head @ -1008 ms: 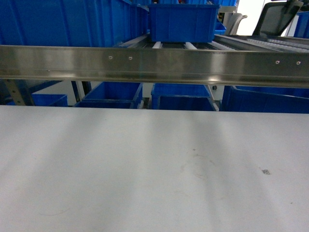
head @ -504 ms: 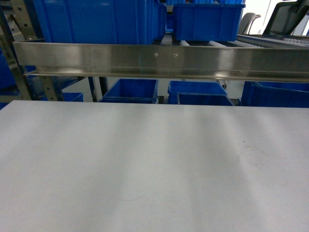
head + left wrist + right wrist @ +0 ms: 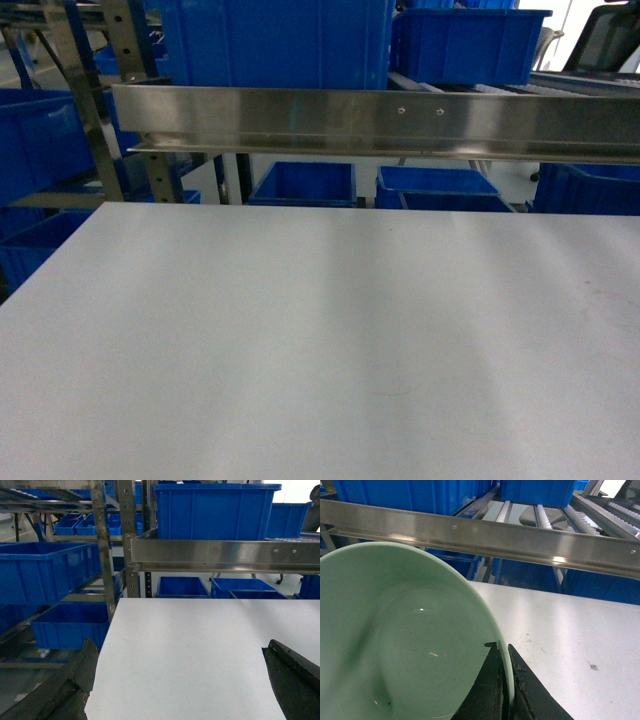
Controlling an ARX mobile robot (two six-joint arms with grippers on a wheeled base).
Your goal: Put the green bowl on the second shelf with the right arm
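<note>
The right gripper (image 3: pixel 504 690) pinches the rim of the green bowl (image 3: pixel 400 645), holding it over the white table (image 3: pixel 570 630). The second shelf (image 3: pixel 520 515), with its white rollers, lies ahead and higher, behind the steel front bar (image 3: pixel 485 537). The left gripper (image 3: pixel 180 680) is wide open and holds nothing, and since the earlier head pictures the head view has turned left.

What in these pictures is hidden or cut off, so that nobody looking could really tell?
- Green bowl: right wrist view, left and bottom edges cut it off; absent from the head view.
- Right gripper: only its jaws show, pinching the bowl's rim.
- Left gripper: left wrist view, jaw tips only, wide apart.
- Steel rack: its tiers run past every frame.
</note>
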